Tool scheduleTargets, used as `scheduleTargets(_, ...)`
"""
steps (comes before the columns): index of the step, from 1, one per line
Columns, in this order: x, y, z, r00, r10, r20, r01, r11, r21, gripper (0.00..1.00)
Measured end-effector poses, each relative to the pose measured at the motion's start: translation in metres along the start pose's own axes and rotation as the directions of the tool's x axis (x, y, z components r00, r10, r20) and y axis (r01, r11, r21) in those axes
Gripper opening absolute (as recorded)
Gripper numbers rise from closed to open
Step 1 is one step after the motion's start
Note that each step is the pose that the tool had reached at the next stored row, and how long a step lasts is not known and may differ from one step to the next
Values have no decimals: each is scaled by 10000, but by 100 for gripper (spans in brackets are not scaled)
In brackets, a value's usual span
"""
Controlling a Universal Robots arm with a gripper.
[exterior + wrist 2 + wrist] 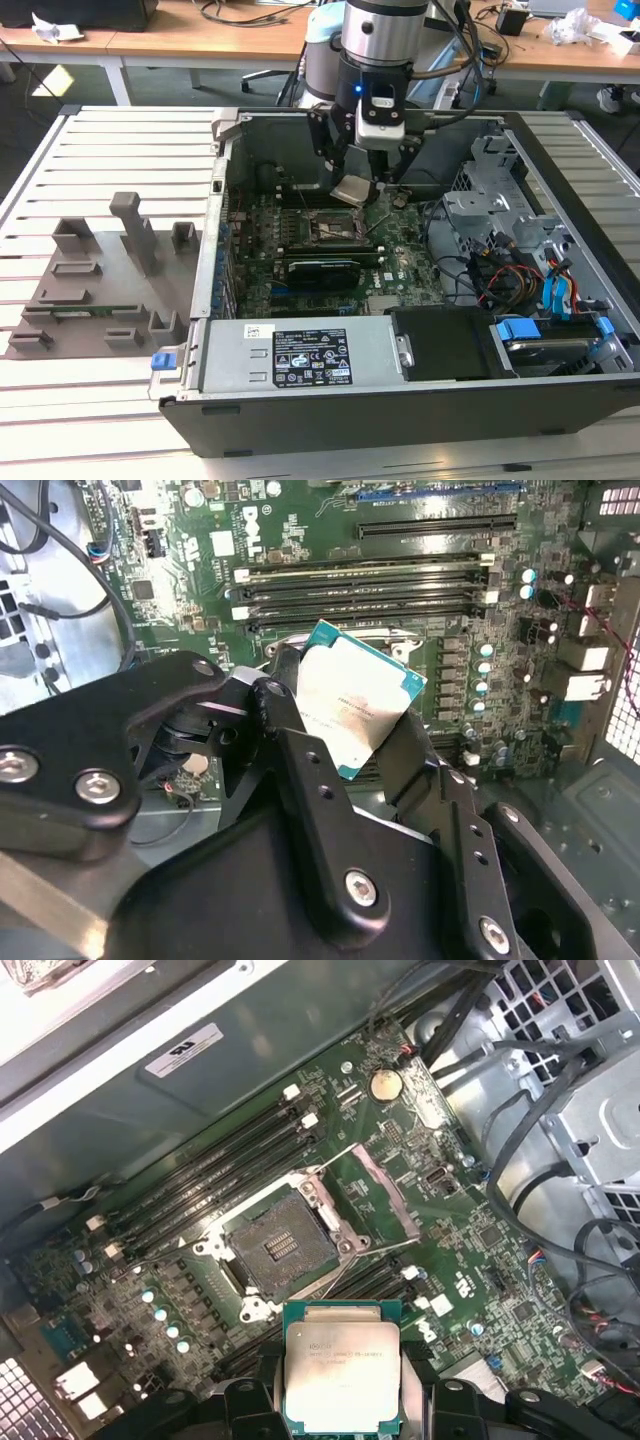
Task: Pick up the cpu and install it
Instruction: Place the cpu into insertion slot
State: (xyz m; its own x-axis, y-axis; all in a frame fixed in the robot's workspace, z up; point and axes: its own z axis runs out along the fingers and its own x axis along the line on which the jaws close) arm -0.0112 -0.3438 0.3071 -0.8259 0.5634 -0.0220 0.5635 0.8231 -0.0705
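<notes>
The cpu (340,1362), a flat square chip with a silvery top and a teal rim, hangs in the air above the green motherboard (470,1250). My gripper (340,1390) is shut on it, one black finger at each side. The second wrist view has the cpu (350,705) tilted between the black fingers (290,730). In the exterior view the cpu (352,190) hangs just above the square black-framed socket (328,228). The socket (278,1250) lies open, its metal lid (380,1190) swung up beside it, and the chip is a short way off to one side of it.
The open computer case (400,400) holds memory slots (200,1185), a black expansion card (322,270), a grey power supply (300,360) and drive cages with cables (520,240) at the exterior view's right. A grey fixture plate (100,290) lies outside the case at the exterior view's left.
</notes>
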Motion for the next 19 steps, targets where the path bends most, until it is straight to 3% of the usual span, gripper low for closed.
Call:
scheduleTargets(10,0,0,2,9961,882,-52,-882,9961,34,55)
scheduleTargets(19,0,0,5,9845,1751,-106,-1750,9845,67,55)
